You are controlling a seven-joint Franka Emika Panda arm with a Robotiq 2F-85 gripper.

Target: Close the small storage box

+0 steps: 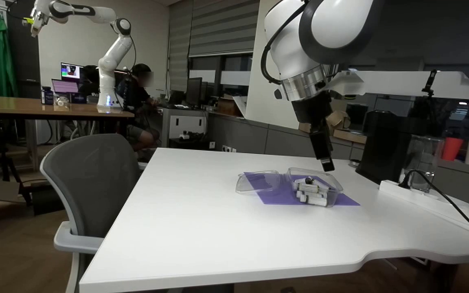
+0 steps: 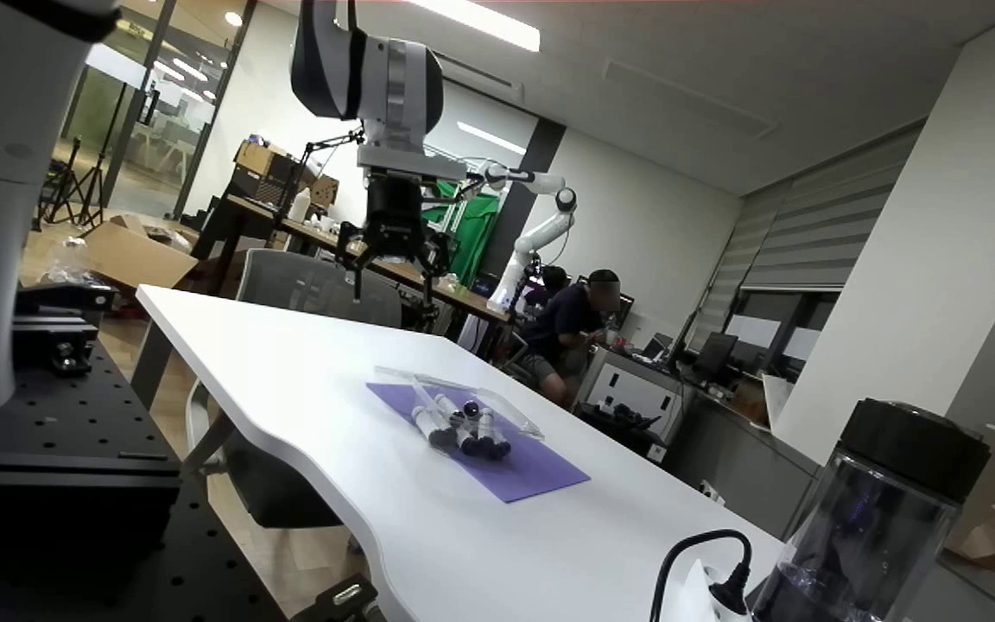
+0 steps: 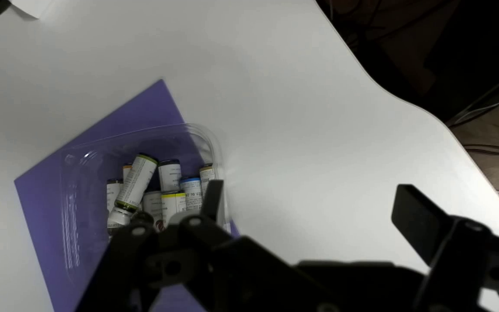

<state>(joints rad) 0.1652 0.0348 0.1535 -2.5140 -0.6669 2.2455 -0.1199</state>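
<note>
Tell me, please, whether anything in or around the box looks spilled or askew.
Nothing looks spilled: the vials lie inside the open box. One green-banded vial looks askew: in the wrist view it slants more than its neighbours.

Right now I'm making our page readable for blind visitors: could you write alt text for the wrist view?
An open, clear box of labelled bottles sits mostly on a purple sheet on a white table. The open gripper, holding nothing, spans the bottom of the picture and partly hides the box.
</note>
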